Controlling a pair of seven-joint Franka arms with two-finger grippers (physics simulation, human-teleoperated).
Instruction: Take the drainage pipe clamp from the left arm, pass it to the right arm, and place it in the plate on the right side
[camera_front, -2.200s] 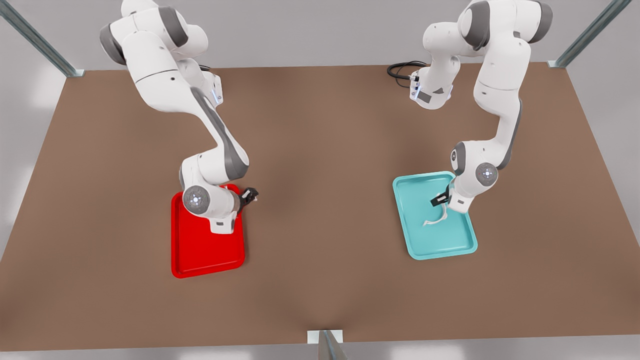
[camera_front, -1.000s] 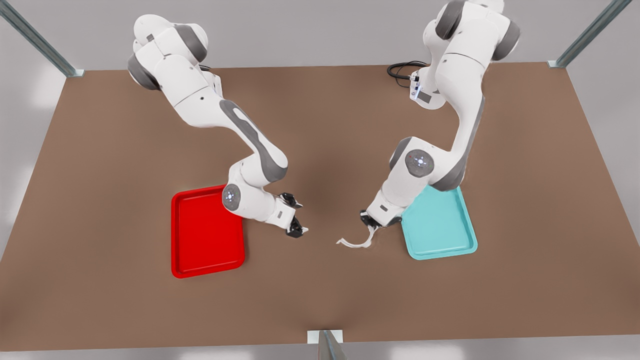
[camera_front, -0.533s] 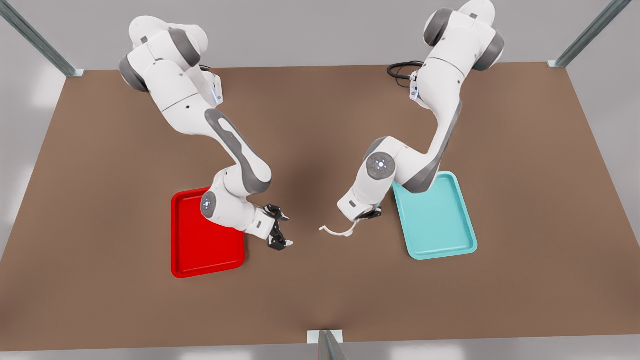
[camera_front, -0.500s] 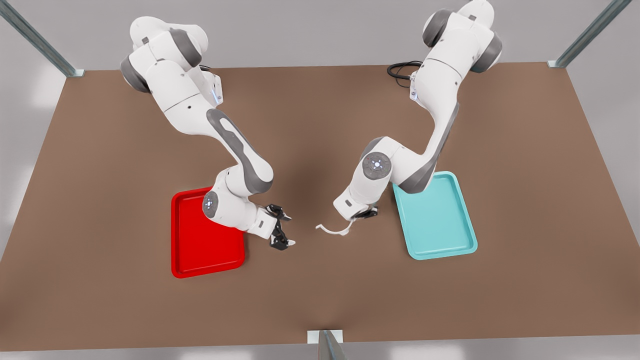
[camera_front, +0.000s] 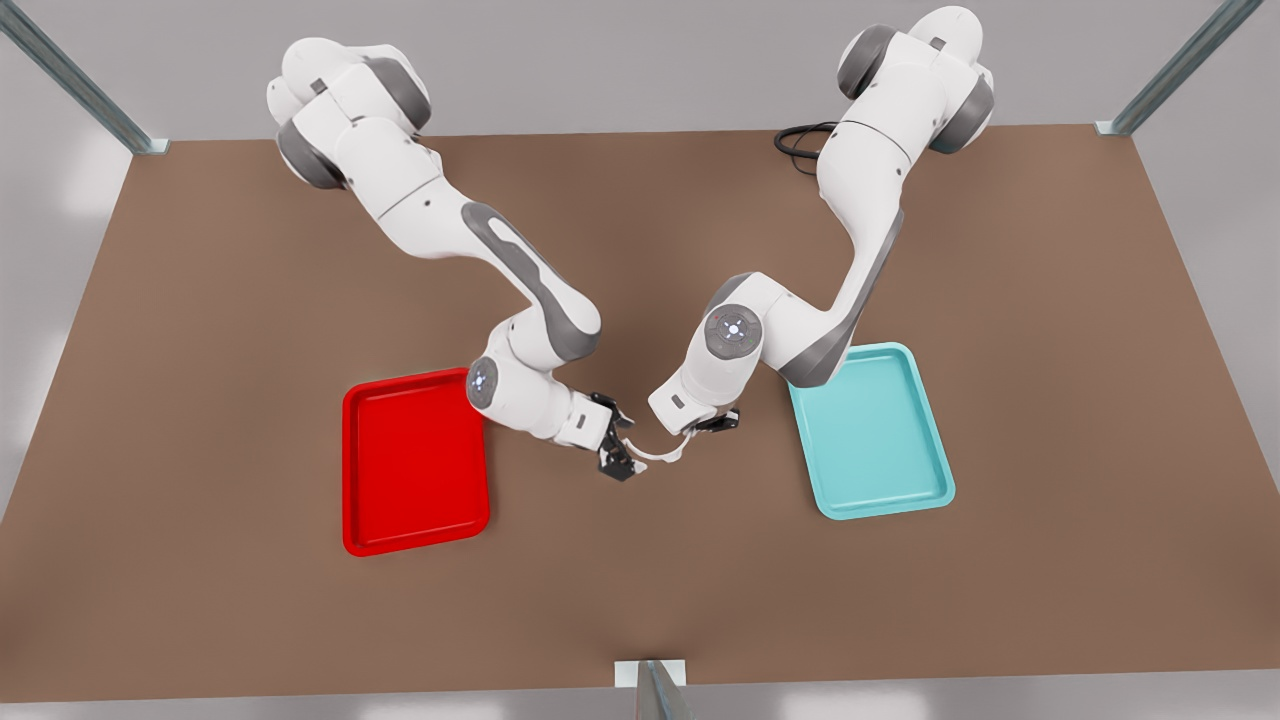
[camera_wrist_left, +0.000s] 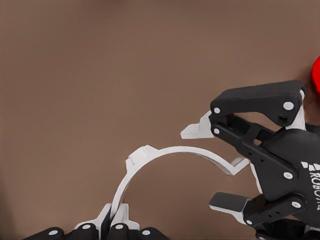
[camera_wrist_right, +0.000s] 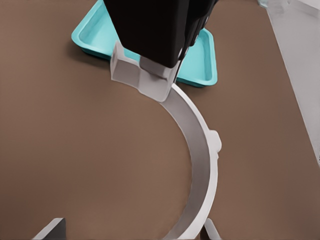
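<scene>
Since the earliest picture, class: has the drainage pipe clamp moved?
Yes. The drainage pipe clamp has left the teal tray and hangs over bare table, toward the red plate, held by the left gripper.

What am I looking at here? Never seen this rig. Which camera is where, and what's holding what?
It's a simulator render of two white robot arms over a brown table. The wide picture is from a fixed camera; the other two are from a camera on each arm's wrist.

The left gripper, on the front view's right, is shut on one end of a white half-ring, the drainage pipe clamp. The right gripper is open around the other end.

A red tray and a teal tray lie on the table.
</scene>
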